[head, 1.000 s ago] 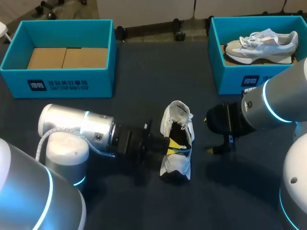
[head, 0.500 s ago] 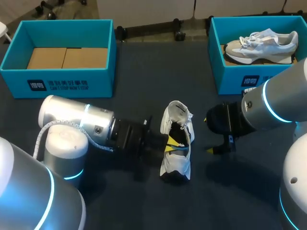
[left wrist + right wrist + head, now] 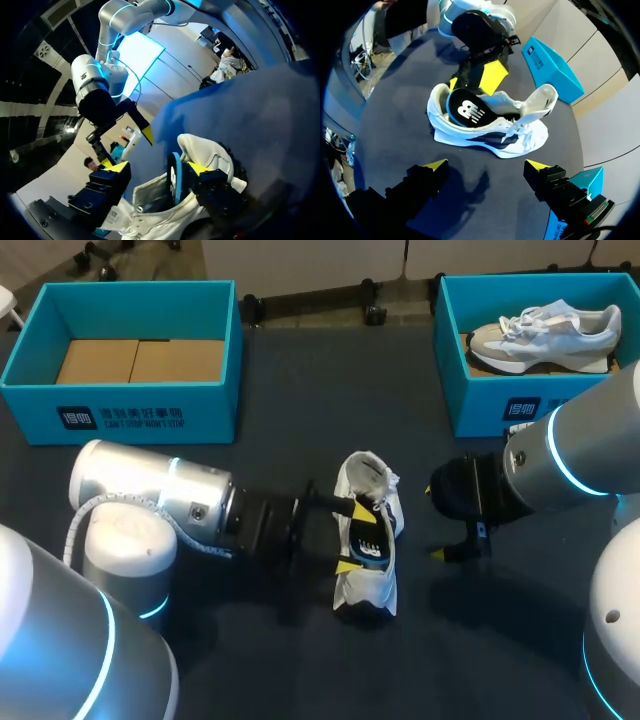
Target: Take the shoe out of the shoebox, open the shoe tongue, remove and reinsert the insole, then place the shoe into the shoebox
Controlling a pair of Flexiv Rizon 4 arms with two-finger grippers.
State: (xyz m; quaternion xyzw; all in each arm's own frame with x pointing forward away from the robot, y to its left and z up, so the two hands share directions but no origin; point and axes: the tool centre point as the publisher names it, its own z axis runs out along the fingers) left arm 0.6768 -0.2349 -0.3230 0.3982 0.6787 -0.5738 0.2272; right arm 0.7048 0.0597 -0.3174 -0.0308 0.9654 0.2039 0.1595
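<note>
A white shoe point(image 3: 362, 590) stands upright in the middle of the dark table. Its black insole point(image 3: 370, 545) with a blue edge stands partly out of the shoe's mouth. My left gripper point(image 3: 350, 537) is at the mouth, open, its yellow tips on either side of the insole. In the left wrist view the insole point(image 3: 174, 177) stands close to one finger point(image 3: 200, 169) and well clear of the other, above the shoe point(image 3: 210, 152). My right gripper point(image 3: 486, 165) hangs open a little to the right of the shoe point(image 3: 490, 132), holding nothing. The right wrist view shows the insole's point(image 3: 467, 111) logo side.
An open teal shoebox point(image 3: 130, 410) with a cardboard floor stands at the back left. A second teal shoebox point(image 3: 500, 400) at the back right holds another pale shoe point(image 3: 545, 335). My right arm's wrist point(image 3: 480, 490) hovers just in front of that box.
My left gripper was shut at the shoe's mouth and has opened, letting go of the insole. The insole now sticks further out with its logo showing. The right arm has stayed put.
</note>
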